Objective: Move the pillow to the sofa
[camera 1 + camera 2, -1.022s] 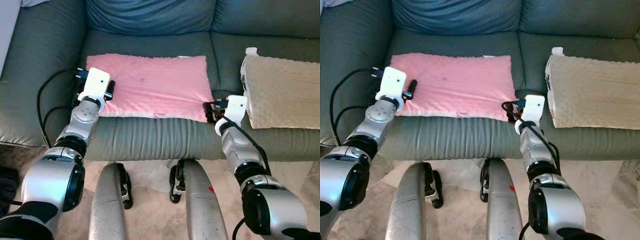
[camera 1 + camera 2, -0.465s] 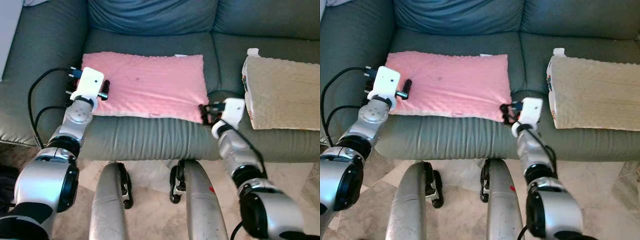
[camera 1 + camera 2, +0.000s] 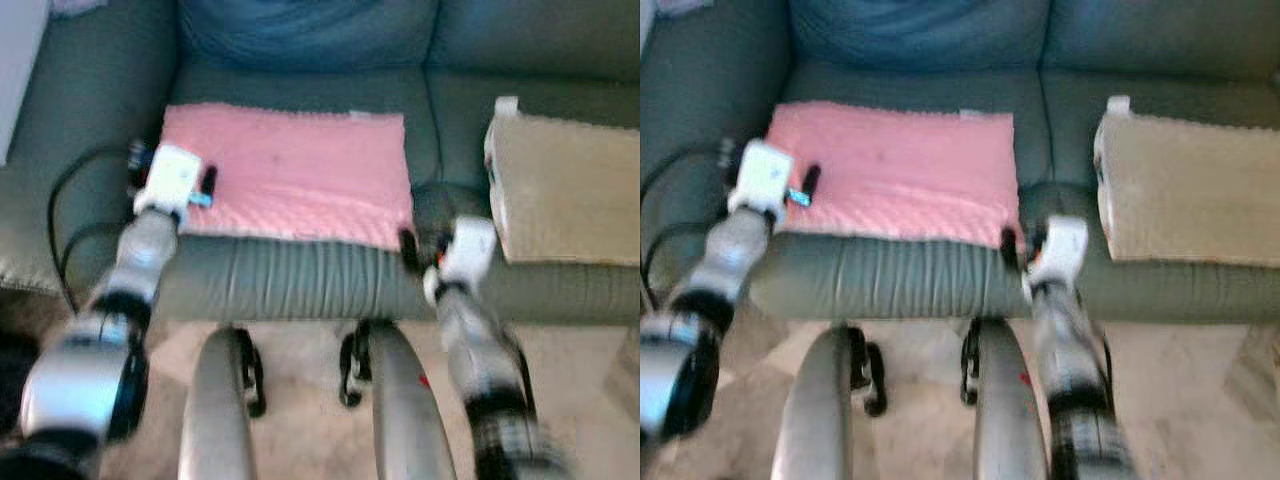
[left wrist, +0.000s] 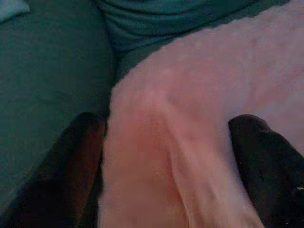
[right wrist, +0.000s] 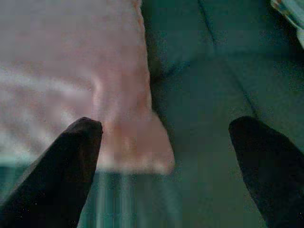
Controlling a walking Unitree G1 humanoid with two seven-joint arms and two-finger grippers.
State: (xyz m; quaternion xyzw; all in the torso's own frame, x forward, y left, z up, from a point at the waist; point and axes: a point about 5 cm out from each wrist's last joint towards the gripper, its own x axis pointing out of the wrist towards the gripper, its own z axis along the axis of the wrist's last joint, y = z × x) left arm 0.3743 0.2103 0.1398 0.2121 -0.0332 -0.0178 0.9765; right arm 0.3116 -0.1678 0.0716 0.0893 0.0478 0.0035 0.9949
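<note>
One pink pillow (image 3: 290, 170) lies flat on the sofa (image 3: 300, 275) seat cushion, in the upper middle of the left eye frame, its long axis running left to right across the picture and its short sides facing the armrest on the left and the seam between cushions on the right. Its near long edge sits just back from the cushion's front edge. A beige pillow (image 3: 565, 190) lies on the neighbouring cushion at the right of the frame, well apart from the pink one.

Both head views are blurred. The left end effector (image 3: 205, 185) is at the pillow's near left corner; in the left wrist view its two black fingers (image 4: 78, 166) are spread wide, with the pillow's corner edge running between them, one finger over the dark cushion and the other over pink fabric. The right end effector (image 3: 410, 245) is at the pillow's near right corner, by the cushion's front edge; in the right wrist view its fingers (image 5: 66, 166) are also spread wide, with the corner of the pillow between them and green cushion beyond. Whether either finger touches the fabric is hard to say, probably not.
</note>
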